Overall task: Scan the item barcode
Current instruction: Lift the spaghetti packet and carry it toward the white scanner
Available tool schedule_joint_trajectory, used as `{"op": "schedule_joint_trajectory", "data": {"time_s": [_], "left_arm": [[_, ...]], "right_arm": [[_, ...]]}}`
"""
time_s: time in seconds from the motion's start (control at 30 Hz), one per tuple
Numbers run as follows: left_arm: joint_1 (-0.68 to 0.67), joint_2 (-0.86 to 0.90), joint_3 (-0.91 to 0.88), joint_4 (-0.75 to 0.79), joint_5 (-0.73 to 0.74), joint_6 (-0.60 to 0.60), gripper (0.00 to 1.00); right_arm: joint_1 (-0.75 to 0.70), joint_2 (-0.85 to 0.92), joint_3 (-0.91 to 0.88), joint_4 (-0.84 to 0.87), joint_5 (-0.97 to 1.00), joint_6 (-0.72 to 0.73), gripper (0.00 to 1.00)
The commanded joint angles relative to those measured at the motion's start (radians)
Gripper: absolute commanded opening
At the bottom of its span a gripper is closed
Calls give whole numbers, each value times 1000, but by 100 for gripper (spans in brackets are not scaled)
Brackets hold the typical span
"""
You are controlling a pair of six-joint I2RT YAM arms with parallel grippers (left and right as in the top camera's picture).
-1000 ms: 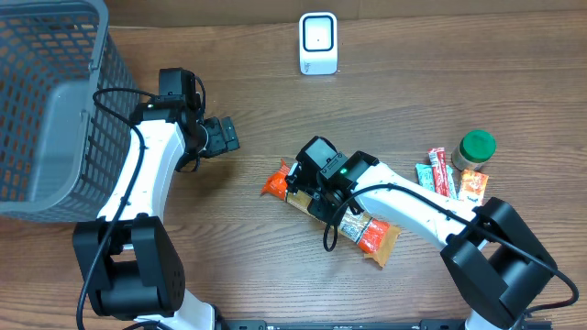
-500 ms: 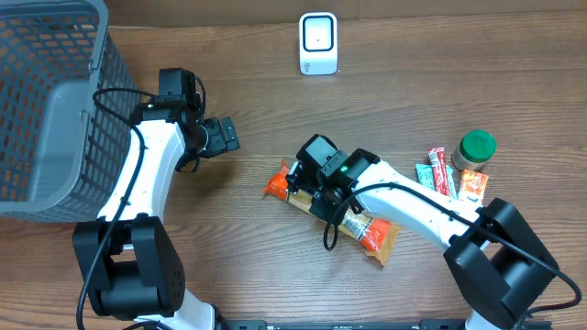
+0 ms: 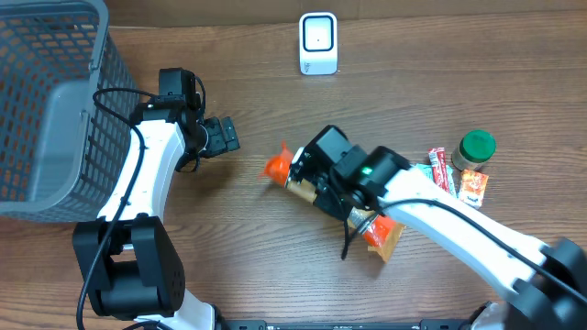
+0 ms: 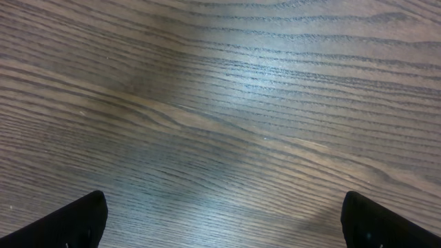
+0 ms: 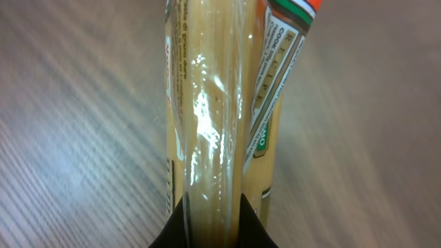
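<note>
– Right gripper [image 3: 310, 176] state?
– Closed, pinching the long clear packet [image 3: 278, 167]. The wrist view shows both dark fingertips [image 5: 172, 231] pressed against the film, with pale yellow contents between them and a printed label strip beside.
– Where does the packet sit?
– Middle of the wooden table [image 3: 459, 82], lying diagonally. Its orange end pokes out to the left of the gripper; the other orange end shows under the arm, lower right. The grip is near the left end. Can't tell if it's off the table.
– Barcode visible?
– Not readable in any view.
– Scanner?
– White barcode scanner [image 3: 318, 43] at the far edge, top centre, well apart from the packet.
– Left gripper [image 3: 223, 136]?
– Jaws wide apart, holding nothing. Its wrist view has only bare wood grain, with the dark fingertips [image 4: 76, 224] in the two bottom corners. It sits left of the packet, not touching it.
– Anything else?
– Grey mesh basket [image 3: 46, 92] at the far left. Green-lidded jar [image 3: 477, 147] at the right, with snack sachets [image 3: 438, 170] and a small orange pack [image 3: 472, 186] just beside it.
</note>
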Motion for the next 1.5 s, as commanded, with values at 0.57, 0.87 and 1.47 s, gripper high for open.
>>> {"op": "schedule_joint_trajectory", "data": {"time_s": [0.57, 0.87, 1.47], "left_arm": [[-1, -20, 13, 0, -10, 19, 100], [-1, -20, 13, 0, -10, 19, 100], [-1, -20, 13, 0, -10, 19, 100]], "right_arm": [[-216, 211, 1049, -489, 198, -75, 3], [-200, 439, 1116, -282, 416, -324, 3], [-140, 809, 1114, 592, 657, -906, 3]]}}
